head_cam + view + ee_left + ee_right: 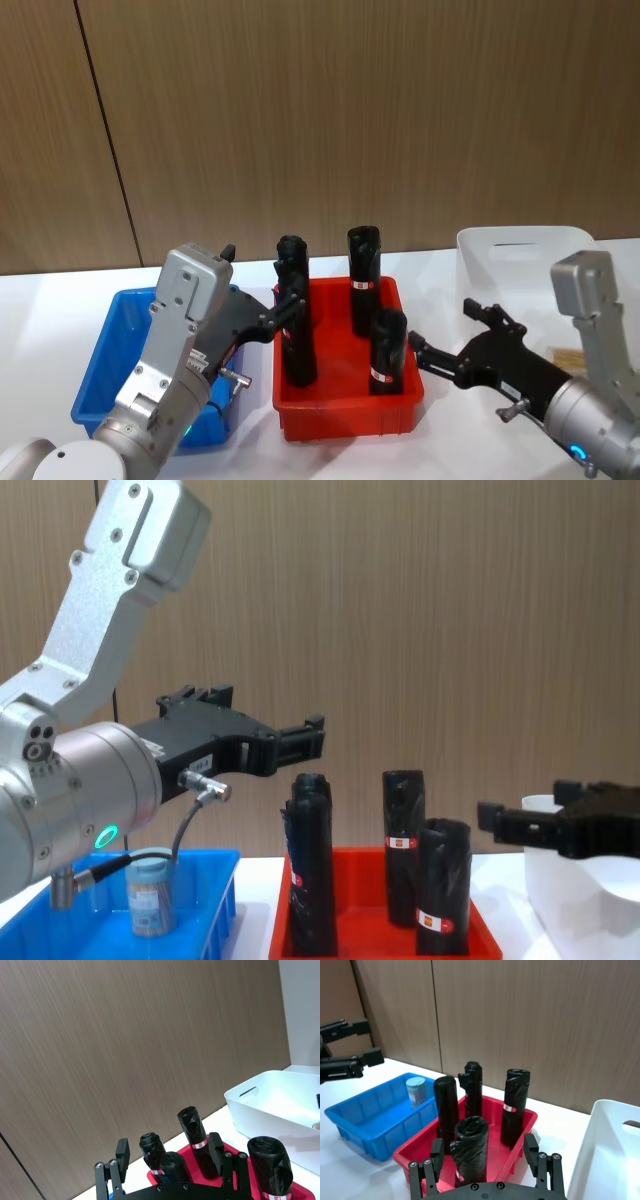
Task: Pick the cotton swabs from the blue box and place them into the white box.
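Note:
One cotton swab tub [415, 1091] with a grey-blue lid stands upright in the blue box [370, 1120]; the chest view shows the tub [150, 892] behind the box wall [222, 895]. My left gripper [310, 738] hangs open and empty well above the blue box [105, 365], fingers pointing toward the red tray. In the head view the left gripper [288, 312] sits at the tray's left edge. My right gripper [442, 328] is open and empty, hovering between the tray and the white box [520, 250]. Its own wrist view shows the right gripper [484, 1151] spread wide.
A red tray [345, 415] stands between the two boxes, holding several upright black wrapped rolls [364, 278] that rise above its rim. A wooden wall runs behind the table. The white box [270, 1095] stands at the far right.

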Robot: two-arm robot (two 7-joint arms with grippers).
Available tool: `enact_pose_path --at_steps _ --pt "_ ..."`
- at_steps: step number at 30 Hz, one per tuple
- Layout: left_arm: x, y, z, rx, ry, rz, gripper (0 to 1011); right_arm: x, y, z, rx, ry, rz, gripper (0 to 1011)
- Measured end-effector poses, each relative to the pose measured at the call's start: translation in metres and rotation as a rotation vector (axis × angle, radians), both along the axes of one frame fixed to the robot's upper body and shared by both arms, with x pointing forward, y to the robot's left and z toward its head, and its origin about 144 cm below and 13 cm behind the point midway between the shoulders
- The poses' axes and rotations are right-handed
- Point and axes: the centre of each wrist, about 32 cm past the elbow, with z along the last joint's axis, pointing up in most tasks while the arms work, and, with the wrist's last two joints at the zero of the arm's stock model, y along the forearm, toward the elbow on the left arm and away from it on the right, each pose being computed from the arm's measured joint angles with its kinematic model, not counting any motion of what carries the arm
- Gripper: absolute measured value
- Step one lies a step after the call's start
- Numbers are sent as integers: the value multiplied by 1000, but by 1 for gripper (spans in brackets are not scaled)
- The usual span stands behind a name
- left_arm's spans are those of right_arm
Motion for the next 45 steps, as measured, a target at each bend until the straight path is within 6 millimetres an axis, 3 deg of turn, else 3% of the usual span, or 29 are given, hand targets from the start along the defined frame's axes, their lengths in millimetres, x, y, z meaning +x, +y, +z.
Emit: enact_pose_path --at_steps 20,45 --pt "0 0 0 0 0 0 1003 32 10 -14 -28 63 41 1001" --pt "0 0 0 0 0 0 1003 52 31 -22 -66 103 99 1001"
